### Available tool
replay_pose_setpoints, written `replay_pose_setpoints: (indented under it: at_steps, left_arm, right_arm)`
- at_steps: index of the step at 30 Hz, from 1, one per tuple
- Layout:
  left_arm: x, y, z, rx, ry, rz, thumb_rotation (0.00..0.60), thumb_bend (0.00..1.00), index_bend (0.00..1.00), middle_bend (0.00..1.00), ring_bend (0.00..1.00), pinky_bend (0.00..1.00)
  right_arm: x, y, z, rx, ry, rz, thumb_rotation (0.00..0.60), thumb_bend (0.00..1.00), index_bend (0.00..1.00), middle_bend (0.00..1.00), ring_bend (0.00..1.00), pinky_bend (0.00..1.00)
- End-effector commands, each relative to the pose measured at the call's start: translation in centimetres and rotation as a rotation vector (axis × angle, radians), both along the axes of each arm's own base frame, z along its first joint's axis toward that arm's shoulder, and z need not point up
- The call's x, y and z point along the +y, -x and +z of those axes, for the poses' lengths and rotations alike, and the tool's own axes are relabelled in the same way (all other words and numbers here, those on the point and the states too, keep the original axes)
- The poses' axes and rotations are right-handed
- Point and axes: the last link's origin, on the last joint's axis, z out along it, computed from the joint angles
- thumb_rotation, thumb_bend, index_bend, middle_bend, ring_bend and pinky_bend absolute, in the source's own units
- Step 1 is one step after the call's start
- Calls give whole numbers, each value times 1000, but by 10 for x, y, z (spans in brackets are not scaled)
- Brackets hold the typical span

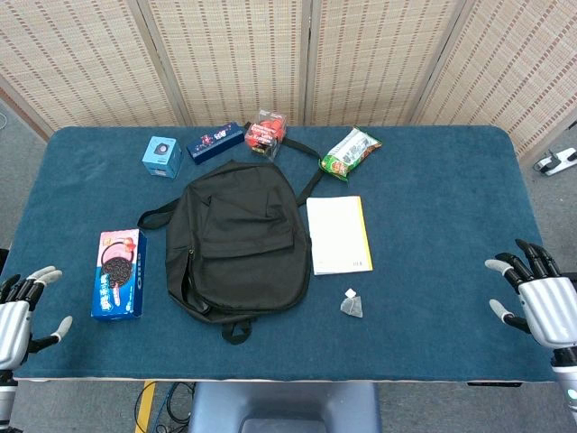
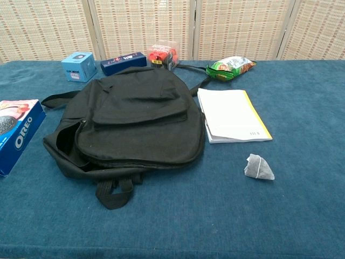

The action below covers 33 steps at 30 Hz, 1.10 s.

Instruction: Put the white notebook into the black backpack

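Observation:
The black backpack (image 1: 238,244) lies flat in the middle of the blue table, its zip gaping along the left side (image 2: 70,141). Just right of it lies the white notebook (image 1: 338,234) with a yellow edge, also in the chest view (image 2: 232,114), touching or nearly touching the bag. My left hand (image 1: 20,309) hovers above the table's front left corner, fingers spread, holding nothing. At the front right corner my right hand (image 1: 539,293) is likewise open and empty. Both hands are far from the notebook. Neither hand shows in the chest view.
An Oreo box (image 1: 120,273) lies left of the backpack. Along the back stand a light blue box (image 1: 162,156), a dark blue box (image 1: 215,142), a red-filled clear box (image 1: 266,133) and a green snack bag (image 1: 351,152). A small grey sachet (image 1: 352,306) lies in front of the notebook.

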Motion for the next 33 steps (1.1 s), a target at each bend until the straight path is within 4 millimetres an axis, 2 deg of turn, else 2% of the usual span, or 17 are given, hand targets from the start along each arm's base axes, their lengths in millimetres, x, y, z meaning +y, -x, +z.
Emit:
replay_pose_setpoints:
  at_steps: [1,10,16,21,24,33]
  left_arm:
    - [0,-1,0,2,2,0,600,290,234,167,189,66]
    - [-4,0,0,3,-5,7,600,290,234,167,189,66]
    - [-6,0,1,-5,-11,2,600,290,234,167,190,66]
    - [-9,2,2,-7,-15,7,600,290,234,167,190,66]
    - [-11,4,3,-8,-17,15,600,290,234,167,189,66]
    - [-16,8,7,-11,-41,37,600,290,234,167,189,66]
  right_arm:
    - [0,0,-1,-2,-4,3,600,176,299,268,71,106]
    - [-12,-5,-2,5,-11,39,600,176,299,268,71,106]
    - [-44,-17,-17,32,-67,85,600,174,299,268,71,106]
    - [-79,-29,-44,55,-111,153,600,160,299,268,71,106]
    - [-102,-36,-67,81,-150,202,600,158,299,268,71,106]
    - [-147,-39,-126,164,-264,240,600,149,299,267,71,106]
